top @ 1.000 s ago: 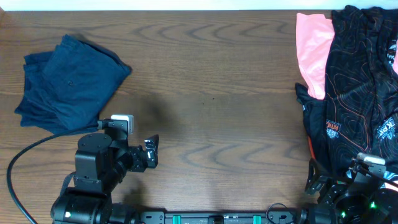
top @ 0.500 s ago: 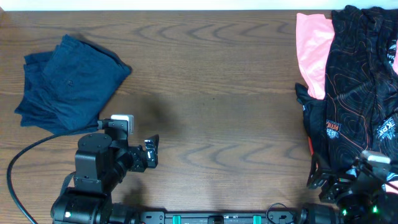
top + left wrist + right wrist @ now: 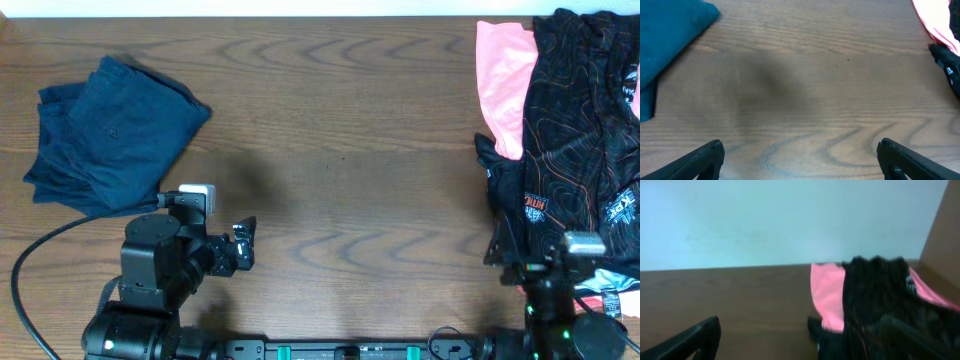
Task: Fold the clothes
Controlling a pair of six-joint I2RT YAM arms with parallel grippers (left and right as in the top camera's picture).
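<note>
The right arm [image 3: 565, 262] has swung inward and levelled, its jaws open and empty, facing the black-and-pink pile [image 3: 575, 120] at the worktop's [image 3: 340, 120] right edge: next garment, likely. Left jaws hang open, idle. Navy shorts [image 3: 110, 135] lie roughly folded, far left.

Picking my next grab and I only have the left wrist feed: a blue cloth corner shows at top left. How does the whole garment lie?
Observer: The navy garment lies on the table's left side as a rumpled, layered bundle, with no fingers on it.
Operator: And the pink and black at my right edge?
Observer: They are one pile: the black garment with orange lines is draped over the salmon-pink garment.
Operator: Is the right arm holding any of it?
Observer: No. The right arm's fingers are spread open by that pile's near end, with nothing clamped between them.
</note>
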